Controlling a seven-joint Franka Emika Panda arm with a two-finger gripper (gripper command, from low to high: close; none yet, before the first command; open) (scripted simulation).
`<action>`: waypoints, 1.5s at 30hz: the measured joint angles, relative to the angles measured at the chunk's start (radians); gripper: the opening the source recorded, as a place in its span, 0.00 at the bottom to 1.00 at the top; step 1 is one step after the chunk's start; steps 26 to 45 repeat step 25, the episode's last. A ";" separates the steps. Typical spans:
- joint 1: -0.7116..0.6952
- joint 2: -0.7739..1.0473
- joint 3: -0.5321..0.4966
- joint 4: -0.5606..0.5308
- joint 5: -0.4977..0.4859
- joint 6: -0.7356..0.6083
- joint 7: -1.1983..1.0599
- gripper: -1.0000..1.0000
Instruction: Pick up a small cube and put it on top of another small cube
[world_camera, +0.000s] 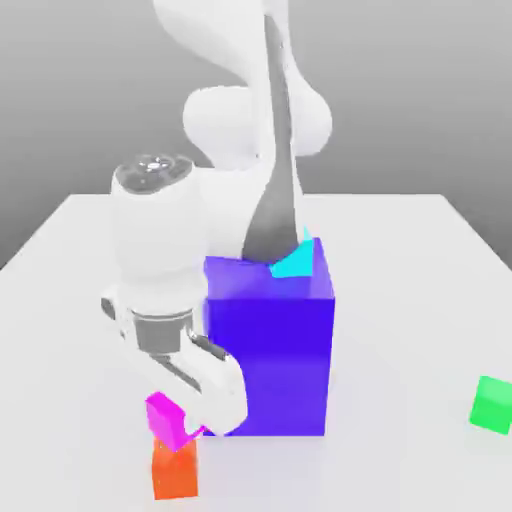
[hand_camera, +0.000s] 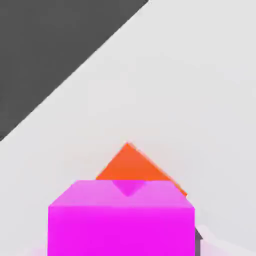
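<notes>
Status: the magenta cube (world_camera: 166, 420) sits in the gripper (world_camera: 185, 428), directly over the orange cube (world_camera: 175, 470) and rotated relative to it. In the exterior view the two appear to touch or nearly touch; I cannot tell whether the magenta cube's weight rests on the lower one yet. The hand view agrees: the magenta cube (hand_camera: 121, 220) fills the foreground and a corner of the orange cube (hand_camera: 137, 166) pokes out from behind it, on the white table (hand_camera: 200, 100).

Hand state: the fingers appear pinched on the magenta cube, though they are mostly hidden behind it and the gripper body, so I read this as likely, not certain.

Judgement on progress: pickup done, carry done, alignment over the target roughly done. Left: settle the cube fully, release, retreat. The stack is not confirmed standing by itself.

Position note: the stack site is near the table's front edge, just beside the lower corner of the big blue-purple block (world_camera: 270, 345), toward the exterior view's left.

Count:
- magenta small cube: 1
- orange small cube: 1
- cyan small cube (world_camera: 297, 260): 1, on top of the big block
- green small cube (world_camera: 491, 404): 1, well apart, at the exterior view's right
- big block: 1
- arm: 1
</notes>
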 joint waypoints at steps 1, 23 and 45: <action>0.029 0.001 0.023 0.009 -0.008 -0.007 0.017 0.00; 0.512 0.137 0.259 0.074 -0.238 0.012 0.424 1.00; 0.512 0.137 0.259 0.074 -0.238 0.012 0.424 1.00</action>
